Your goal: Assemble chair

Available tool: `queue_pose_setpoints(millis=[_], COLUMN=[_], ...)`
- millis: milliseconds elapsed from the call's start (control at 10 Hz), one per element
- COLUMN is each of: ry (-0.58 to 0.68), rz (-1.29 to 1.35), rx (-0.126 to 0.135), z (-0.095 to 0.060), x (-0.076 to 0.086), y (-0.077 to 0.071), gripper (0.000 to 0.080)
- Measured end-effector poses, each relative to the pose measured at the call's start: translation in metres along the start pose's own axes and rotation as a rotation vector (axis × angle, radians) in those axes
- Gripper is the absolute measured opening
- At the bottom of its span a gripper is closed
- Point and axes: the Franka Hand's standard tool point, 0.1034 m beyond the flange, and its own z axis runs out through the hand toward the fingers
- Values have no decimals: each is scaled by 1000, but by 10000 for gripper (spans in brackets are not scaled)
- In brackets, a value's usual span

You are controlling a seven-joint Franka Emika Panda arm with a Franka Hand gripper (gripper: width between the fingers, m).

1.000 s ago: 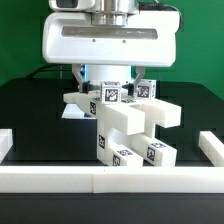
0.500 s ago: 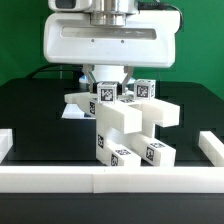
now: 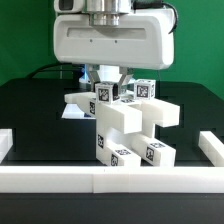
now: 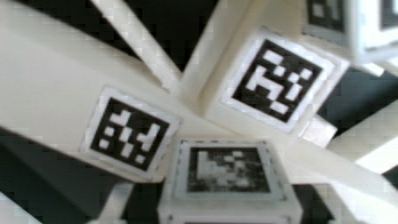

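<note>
The chair point(image 3: 128, 125) stands half-built at the table's middle, a stack of chunky white blocks with black-and-white tags. My gripper point(image 3: 107, 90) hangs over its top, shut on a small tagged white block point(image 3: 107, 94) on the upper part of the stack. In the wrist view that block point(image 4: 222, 170) sits between my dark fingers point(image 4: 139, 205), gripper point(image 4: 226, 207), and both pads press its sides. Two larger tagged faces point(image 4: 281, 75) of the chair lie beyond it. A second tagged piece point(image 3: 146, 90) sticks up toward the exterior view's right.
A white part of the chair sticks out behind toward the exterior view's left, with a flat white sheet point(image 3: 68, 113) beside it. White border rails run along the front point(image 3: 100, 178) and both sides point(image 3: 212, 148) of the black table.
My jaws have closed from wide open onto the small tagged block. The arm's white body has turned in place. The chair has not moved.
</note>
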Motion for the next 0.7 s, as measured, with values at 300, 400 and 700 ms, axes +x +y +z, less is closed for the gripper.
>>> queue_pose_setpoints(millis=[300, 400, 700], ry=[-3, 0, 10], rz=[287, 409, 667], rx=[6, 7, 11], z=[0, 1, 2], x=[1, 2, 3], y=[1, 1, -2], gripper=[287, 287, 287])
